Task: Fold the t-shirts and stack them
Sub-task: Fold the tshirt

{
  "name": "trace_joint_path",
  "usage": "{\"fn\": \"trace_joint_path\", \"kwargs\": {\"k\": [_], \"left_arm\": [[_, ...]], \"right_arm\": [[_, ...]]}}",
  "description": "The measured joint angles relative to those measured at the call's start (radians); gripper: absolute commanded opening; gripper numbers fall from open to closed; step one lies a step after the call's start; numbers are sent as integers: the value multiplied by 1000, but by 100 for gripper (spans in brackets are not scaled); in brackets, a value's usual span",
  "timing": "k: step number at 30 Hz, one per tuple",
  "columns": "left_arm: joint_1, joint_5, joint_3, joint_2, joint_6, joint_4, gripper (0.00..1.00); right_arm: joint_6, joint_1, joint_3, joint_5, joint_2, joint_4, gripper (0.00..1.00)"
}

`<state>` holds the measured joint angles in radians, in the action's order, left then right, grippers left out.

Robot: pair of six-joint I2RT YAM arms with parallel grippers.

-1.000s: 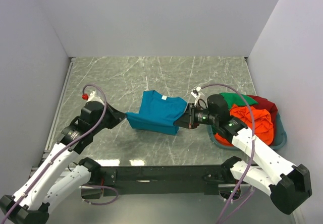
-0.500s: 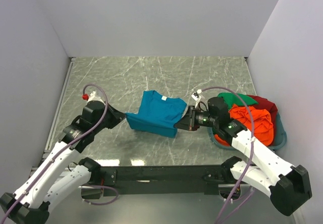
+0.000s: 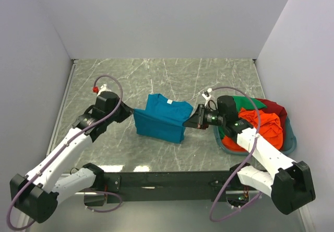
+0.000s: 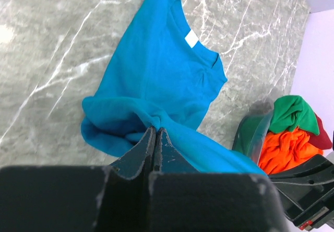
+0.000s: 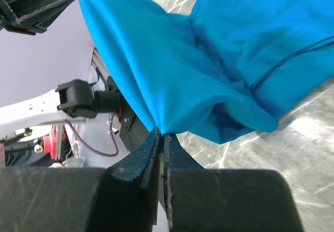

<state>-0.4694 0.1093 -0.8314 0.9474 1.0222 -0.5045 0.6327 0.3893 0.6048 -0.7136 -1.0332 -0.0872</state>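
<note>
Seen from above, the left gripper (image 3: pixel 130 112) has moved forward, away from the arm bases, over the past second. Its fingers (image 4: pixel 148 147) are pinched tight on the left corner of the teal-blue t-shirt (image 3: pixel 162 119). That corner now sits farther from the bases than it did.

The shirt lies mid-worktop (image 3: pixel 156 80), between the two arms. Its neck opening and white label (image 3: pixel 169 101) point toward the far wall. The body runs from there back toward the bases, which is probably its long axis. The near hem is raised off the marble and stretched left to right between the two grips.

The right gripper (image 3: pixel 191 122) has drawn slightly back toward the basket. Its fingers (image 5: pixel 151 148) are clamped on the hem's right corner.

Taken together, the hem seems to be on its way over the body toward the neck, an early lengthwise fold.

At the far right, the teal-grey basket (image 3: pixel 288 146) holds the green t-shirt (image 3: pixel 242 104), orange-red t-shirt (image 3: pixel 263 125) and dark red t-shirt (image 3: pixel 275 109), all unfolded.
</note>
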Motion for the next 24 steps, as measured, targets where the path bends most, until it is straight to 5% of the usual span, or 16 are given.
{"fn": "trace_joint_path", "kwargs": {"k": [24], "left_arm": [[91,-116,-367,613,-120,156,1]], "right_arm": [[-91,-207,191,-55,-386,50,0]]}}
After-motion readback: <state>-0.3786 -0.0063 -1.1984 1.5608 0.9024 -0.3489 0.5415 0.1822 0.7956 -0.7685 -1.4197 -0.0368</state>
